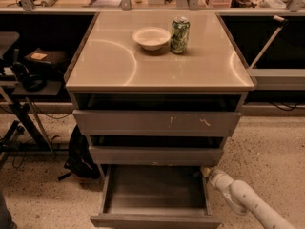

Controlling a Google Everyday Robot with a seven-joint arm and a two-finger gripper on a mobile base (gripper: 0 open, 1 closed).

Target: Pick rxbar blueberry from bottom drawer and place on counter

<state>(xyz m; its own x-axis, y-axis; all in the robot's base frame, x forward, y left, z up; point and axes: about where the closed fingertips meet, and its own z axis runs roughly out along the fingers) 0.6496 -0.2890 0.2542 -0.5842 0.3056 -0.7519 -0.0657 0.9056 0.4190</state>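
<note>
Rxbar blueberry cannot be made out anywhere, neither in the pulled-out bottom drawer (pixel 155 220), whose dim floor shows no clear shape, nor on the counter (pixel 157 73), so where it lies I cannot tell. The pincer (pixel 206 171) sits at the drawer's right rear corner, tucked close under the front edge of the middle drawer (pixel 155 155), with the pale arm (pixel 248 202) slanting in from the lower right along the drawer's right wall; whether the pincer is apart or together I cannot tell. On the counter, a bowl (pixel 151 37) and green can (pixel 179 34) stand near the back edge, leaving the front half with room.
</note>
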